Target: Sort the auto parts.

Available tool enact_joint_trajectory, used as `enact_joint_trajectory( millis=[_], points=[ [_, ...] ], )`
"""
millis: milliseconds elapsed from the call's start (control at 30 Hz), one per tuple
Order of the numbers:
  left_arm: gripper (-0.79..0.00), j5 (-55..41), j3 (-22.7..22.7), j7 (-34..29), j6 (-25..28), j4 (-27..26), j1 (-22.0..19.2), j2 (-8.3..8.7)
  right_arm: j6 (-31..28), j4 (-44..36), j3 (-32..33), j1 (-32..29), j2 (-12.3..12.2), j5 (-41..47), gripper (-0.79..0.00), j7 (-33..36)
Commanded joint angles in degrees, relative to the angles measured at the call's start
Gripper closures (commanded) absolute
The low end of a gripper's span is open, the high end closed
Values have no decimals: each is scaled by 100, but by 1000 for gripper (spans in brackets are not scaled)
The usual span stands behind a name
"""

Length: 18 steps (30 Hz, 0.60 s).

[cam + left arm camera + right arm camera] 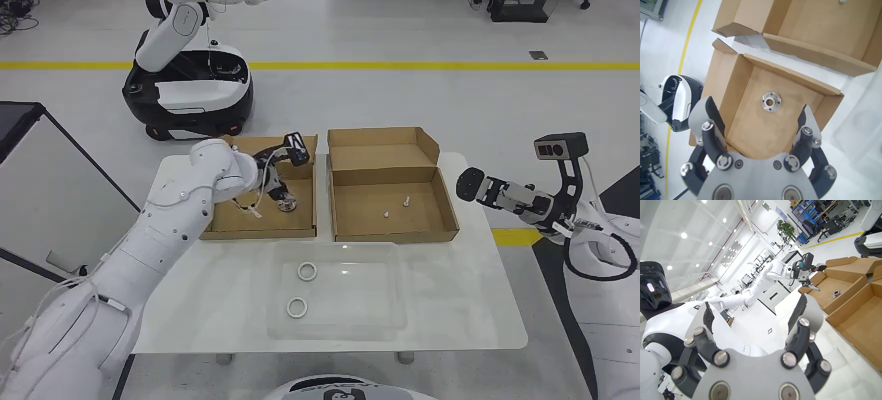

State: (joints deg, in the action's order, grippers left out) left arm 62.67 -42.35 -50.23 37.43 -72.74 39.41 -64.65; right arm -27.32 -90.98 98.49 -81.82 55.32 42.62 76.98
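Note:
A silver round flange (771, 102) lies on the floor of the left cardboard box (225, 222). My left gripper (757, 106) hangs open a little above it, holding nothing; the top view has this gripper (277, 180) over the box, just behind the flange (287, 203). The right cardboard box (430, 215) holds two small pale parts (387, 213) (407, 200). Two metal rings (308, 270) (297, 307) lie in a clear tray (370, 300) at the table's front. My right gripper (755, 302) is open and empty, held off the table's right side (468, 185).
Both boxes have raised back flaps. Another robot's base (190, 90) stands on the floor behind the table, on the near side of a yellow floor line (450, 66). A dark-edged stand (20, 130) sits to the table's left.

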Motion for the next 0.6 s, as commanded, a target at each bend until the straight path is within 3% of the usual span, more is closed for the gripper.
enact_joint_trajectory(
  millis=[0,167,300,567],
  points=[
    [-785,-149,38,-453,104,-57,-59,-14,0,0,0,0,0,0,-785,0],
    [-785,-760,172,-1435,227,-273,-277,-85,0,0,0,0,0,0,-785,0],
    [-785,-903,616,-1607,56,-532,-464,-74,0,0,0,0,0,0,-785,0],
    [-785,-1641,1952,-1898,-235,-933,-1177,214,0,0,0,0,0,0,-785,0]
  ],
)
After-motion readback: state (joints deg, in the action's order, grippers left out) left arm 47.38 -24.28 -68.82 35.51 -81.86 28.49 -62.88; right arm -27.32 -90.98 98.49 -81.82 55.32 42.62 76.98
